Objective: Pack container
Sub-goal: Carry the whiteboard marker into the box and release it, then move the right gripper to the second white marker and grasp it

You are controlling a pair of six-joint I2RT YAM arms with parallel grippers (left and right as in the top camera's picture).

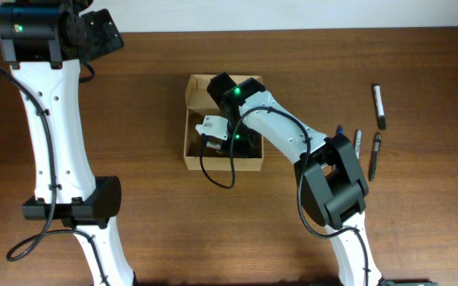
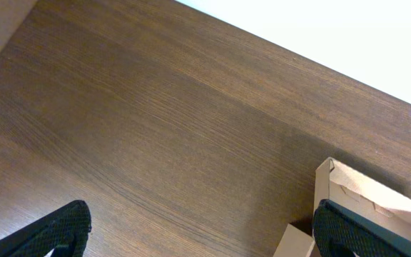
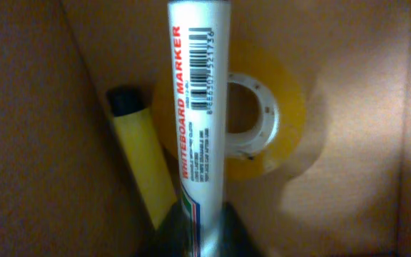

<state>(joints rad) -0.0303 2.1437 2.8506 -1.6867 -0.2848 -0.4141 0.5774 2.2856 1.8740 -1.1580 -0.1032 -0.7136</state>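
The tan cardboard container (image 1: 192, 127) sits open at the table's middle. My right gripper (image 1: 230, 137) reaches down inside it, shut on a white whiteboard marker (image 3: 197, 107). On the box floor (image 3: 348, 193) under the marker lie a roll of yellow tape (image 3: 280, 114) and a yellow marker with a black cap (image 3: 143, 164). My left gripper (image 2: 202, 232) is open and empty over bare table at the far left; the container's corner (image 2: 348, 187) shows by its right finger. Four pens (image 1: 378, 106) lie on the table right of the box.
The right arm (image 1: 293, 131) stretches over the container's right wall. The left arm (image 1: 54, 143) stands along the table's left side. The table's far edge (image 2: 298, 50) shows in the left wrist view.
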